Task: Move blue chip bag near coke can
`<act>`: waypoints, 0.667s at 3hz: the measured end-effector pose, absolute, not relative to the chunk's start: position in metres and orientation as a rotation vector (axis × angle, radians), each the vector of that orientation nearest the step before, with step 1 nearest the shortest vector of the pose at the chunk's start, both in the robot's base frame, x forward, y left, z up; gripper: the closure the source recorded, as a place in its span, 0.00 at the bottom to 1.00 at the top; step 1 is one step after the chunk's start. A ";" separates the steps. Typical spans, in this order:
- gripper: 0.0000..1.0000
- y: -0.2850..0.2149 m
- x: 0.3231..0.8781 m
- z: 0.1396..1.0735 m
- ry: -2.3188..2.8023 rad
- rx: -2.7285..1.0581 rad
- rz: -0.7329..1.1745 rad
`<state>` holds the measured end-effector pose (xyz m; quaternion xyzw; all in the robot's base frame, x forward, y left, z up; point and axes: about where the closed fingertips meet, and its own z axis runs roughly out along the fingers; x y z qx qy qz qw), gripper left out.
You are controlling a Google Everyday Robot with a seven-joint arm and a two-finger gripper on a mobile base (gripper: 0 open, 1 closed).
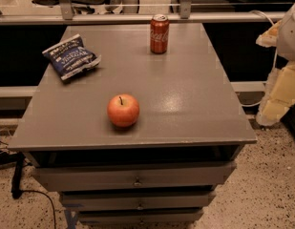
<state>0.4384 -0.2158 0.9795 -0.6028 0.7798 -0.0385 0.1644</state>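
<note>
The blue chip bag (70, 57) lies flat on the grey cabinet top (185, 99), near its back left edge. The coke can (159, 34) stands upright at the back centre, about a bag's width or two to the right of the bag. My gripper (277, 97) hangs at the right edge of the camera view, beyond the cabinet's right side, far from the bag and the can and touching neither.
A red-orange apple (123, 110) sits near the front centre of the top. Drawers (137, 178) run below the front edge. A railing (137, 17) and a dark gap lie behind. Cables (23, 187) trail on the floor at left.
</note>
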 end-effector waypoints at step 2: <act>0.00 -0.194 0.452 0.969 2.148 -1.708 -0.029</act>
